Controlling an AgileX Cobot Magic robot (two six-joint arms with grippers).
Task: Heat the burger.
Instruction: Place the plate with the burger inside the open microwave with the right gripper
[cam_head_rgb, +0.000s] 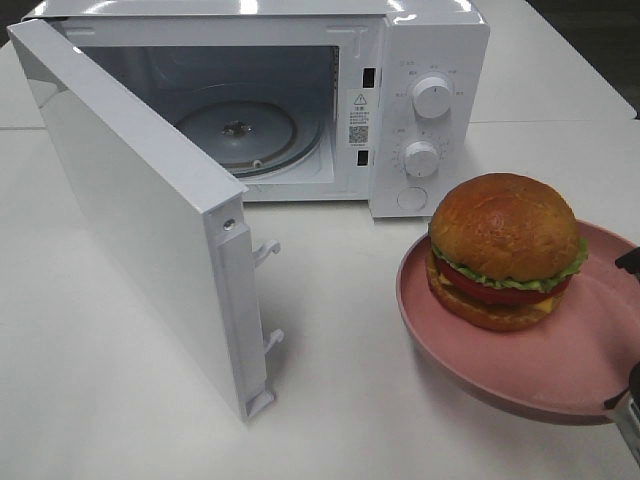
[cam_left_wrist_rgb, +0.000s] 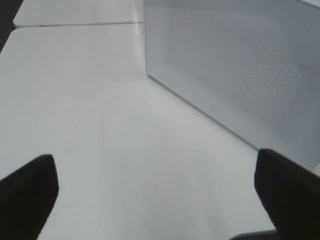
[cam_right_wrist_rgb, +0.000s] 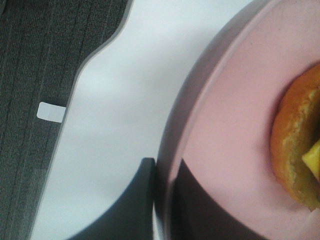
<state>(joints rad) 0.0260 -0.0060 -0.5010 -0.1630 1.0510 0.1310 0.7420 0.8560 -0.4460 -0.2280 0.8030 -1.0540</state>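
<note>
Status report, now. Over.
Left gripper open, by the door. Right gripper shut on pink plate rim. Burger on plate, outside microwave. Door open, nothing blocking.

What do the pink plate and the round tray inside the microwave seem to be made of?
The pink plate looks like matte plastic or ceramic: even colour, soft sheen only. The turntable is probably clear glass: the hub shows through it and its rim glints.

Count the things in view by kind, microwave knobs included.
1 white microwave oven, door open
2 round white knobs
1 round pink plate
1 brown-bun burger with lettuce, tomato, cheese
Total: 5
</note>
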